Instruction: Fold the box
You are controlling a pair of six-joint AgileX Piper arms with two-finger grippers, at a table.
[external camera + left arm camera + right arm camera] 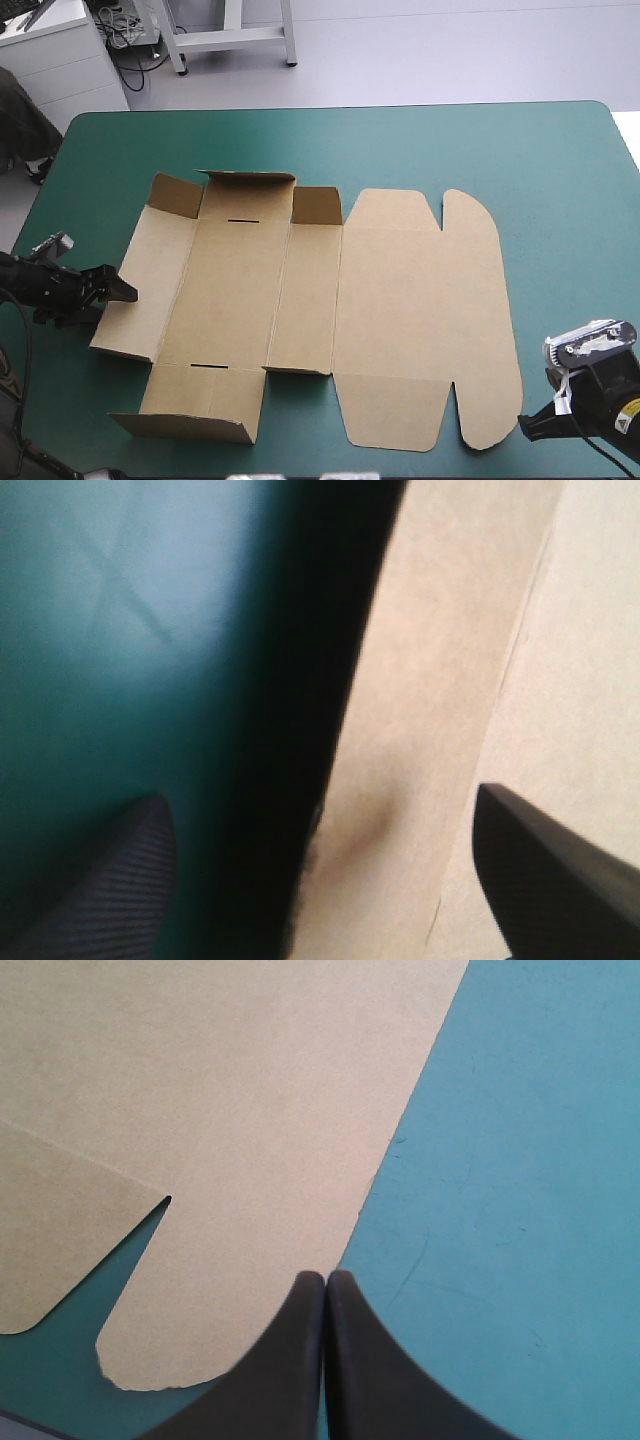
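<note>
The brown box lies as a cut sheet in the middle of the table. Its right half, the lid, is flat; on the left half the far flaps and the near flap stand partly raised. My left gripper is at the outer edge of the left wall panel. In the left wrist view this gripper is open, with that panel's edge running between the fingers. My right gripper is at the lid's near right corner. It is shut, its tip over the rounded tab.
The teal-green cover shows wide beyond the box's far side and to its right. The box's near flaps reach close to the table's near edge. A narrow strip of cover lies left of the box.
</note>
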